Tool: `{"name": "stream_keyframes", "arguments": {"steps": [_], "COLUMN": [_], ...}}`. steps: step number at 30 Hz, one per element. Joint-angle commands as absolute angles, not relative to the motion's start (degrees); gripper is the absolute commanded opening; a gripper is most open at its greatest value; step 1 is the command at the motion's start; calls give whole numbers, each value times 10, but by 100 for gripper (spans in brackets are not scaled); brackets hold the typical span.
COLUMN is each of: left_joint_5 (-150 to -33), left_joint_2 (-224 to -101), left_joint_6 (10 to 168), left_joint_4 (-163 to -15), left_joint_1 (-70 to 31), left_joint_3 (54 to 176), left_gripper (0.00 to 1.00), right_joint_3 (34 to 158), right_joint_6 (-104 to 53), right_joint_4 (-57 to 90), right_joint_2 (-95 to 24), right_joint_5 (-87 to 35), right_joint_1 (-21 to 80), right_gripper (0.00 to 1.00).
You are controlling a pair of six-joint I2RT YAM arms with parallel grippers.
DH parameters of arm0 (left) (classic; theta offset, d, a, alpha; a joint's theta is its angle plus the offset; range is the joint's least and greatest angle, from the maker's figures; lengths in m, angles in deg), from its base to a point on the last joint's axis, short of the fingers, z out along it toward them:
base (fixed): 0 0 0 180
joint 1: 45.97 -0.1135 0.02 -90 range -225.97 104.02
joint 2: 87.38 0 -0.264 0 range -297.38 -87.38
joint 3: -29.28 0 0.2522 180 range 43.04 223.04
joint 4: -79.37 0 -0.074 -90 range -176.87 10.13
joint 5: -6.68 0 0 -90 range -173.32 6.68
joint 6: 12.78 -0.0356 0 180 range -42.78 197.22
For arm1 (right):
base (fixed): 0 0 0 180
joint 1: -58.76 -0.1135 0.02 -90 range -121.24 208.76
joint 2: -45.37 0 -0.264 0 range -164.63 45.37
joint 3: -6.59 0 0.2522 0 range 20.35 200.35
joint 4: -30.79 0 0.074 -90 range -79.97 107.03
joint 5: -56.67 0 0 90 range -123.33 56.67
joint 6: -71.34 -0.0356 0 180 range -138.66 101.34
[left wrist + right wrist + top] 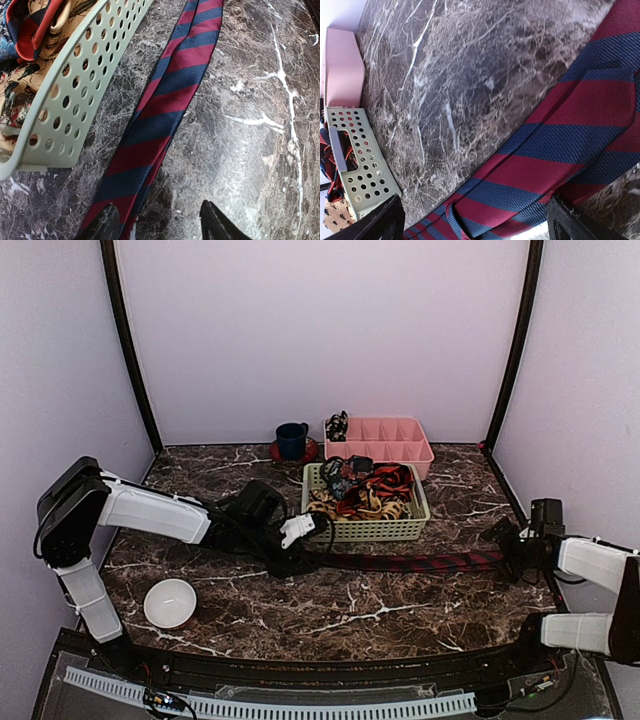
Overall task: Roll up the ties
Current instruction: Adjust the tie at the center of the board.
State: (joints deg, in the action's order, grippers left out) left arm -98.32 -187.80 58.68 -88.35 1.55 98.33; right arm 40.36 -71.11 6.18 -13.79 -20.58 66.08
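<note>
Where striped tie (420,562) flanks basket (365,531) front, narrow marble (110,132) gap between.

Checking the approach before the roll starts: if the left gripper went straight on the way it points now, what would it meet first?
Most likely the striped tie, lying on the marble table just ahead of the left gripper, whose jaws stand apart. Depth is hard to judge.

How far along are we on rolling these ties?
Done: the striped tie lies flat in front of the basket. In hand: the open left end effector is at its narrow end, the open right end effector at its wide end; no coil started. Left: rolling it and the ties in the basket.
</note>
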Motion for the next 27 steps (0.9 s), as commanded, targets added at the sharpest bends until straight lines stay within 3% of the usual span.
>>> {"name": "stream_keyframes", "arguments": {"steps": [1, 7, 15, 27], "left_joint_5": [-967, -942, -948, -960], "left_joint_2": [-1903, -1941, -1919, -1857], "left_joint_6": [549, 534, 562, 602], "left_joint_4": [-875, -875, -848, -831], "left_joint_1": [17, 17, 16, 16], "left_joint_3": [1006, 1025, 986, 949], "left_gripper": [56, 51, 25, 19], "right_joint_3": [403, 416, 427, 429], "right_joint_6": [-668, -648, -631, -614], "right_joint_4": [35, 35, 36, 22], "right_joint_2": [-165, -183, -202, -188], "right_joint_5": [-189, -190, -192, -182], "right_joint_1": [697, 719, 730, 733], "right_gripper": [100, 100, 99, 98]}}
